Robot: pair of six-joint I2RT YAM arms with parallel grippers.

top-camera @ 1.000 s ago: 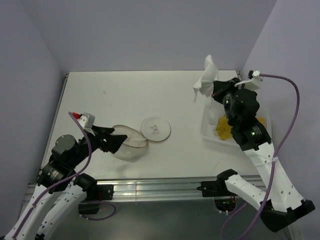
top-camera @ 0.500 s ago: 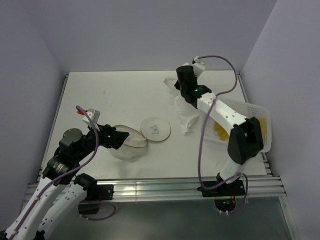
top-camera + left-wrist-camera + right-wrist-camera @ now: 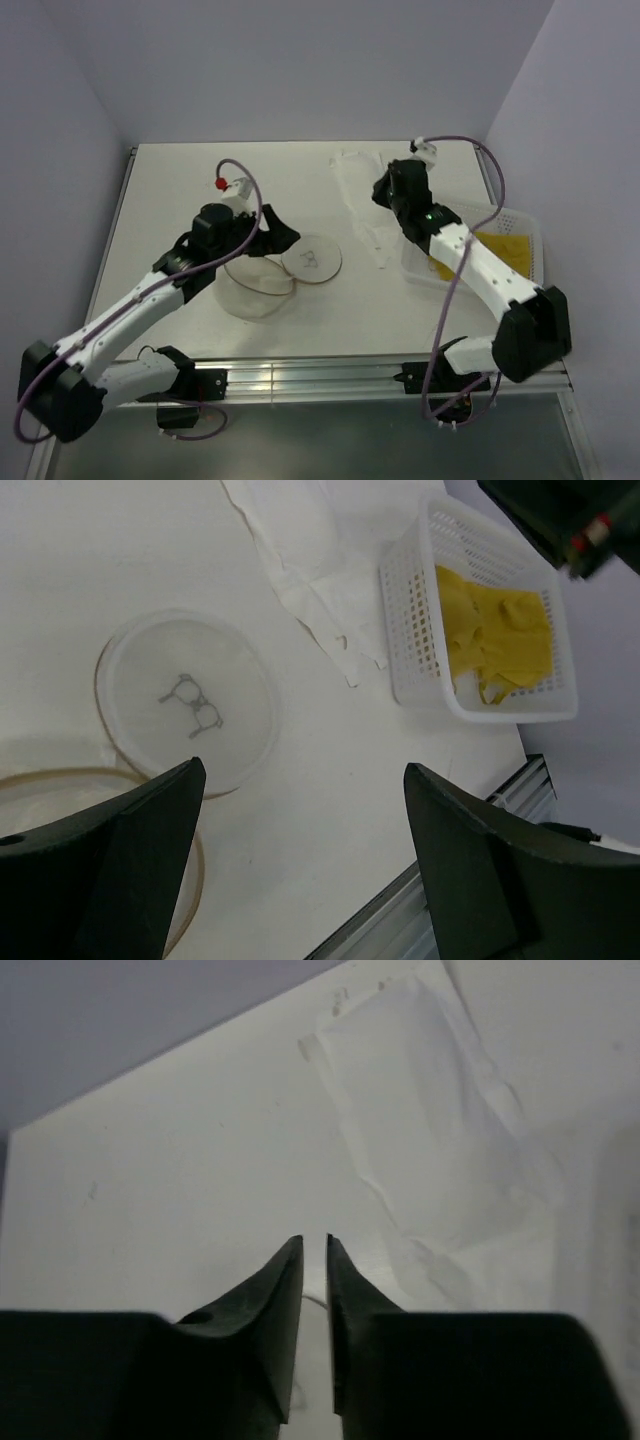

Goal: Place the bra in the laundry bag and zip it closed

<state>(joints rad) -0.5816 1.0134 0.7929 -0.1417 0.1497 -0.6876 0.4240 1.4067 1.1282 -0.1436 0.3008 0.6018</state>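
White slotted basket (image 3: 405, 630), crumpled white sheet (image 3: 310, 570) beside it, white table (image 3: 330, 780).

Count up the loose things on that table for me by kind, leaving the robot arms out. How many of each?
White plastic lattice basket: 1
Mustard-yellow fabric bra, lying in the basket: 1
Flat white crumpled fabric piece: 1
Round translucent tan-rimmed laundry bag, open: 1, one half with a dark mark, the other plain
Total: 4
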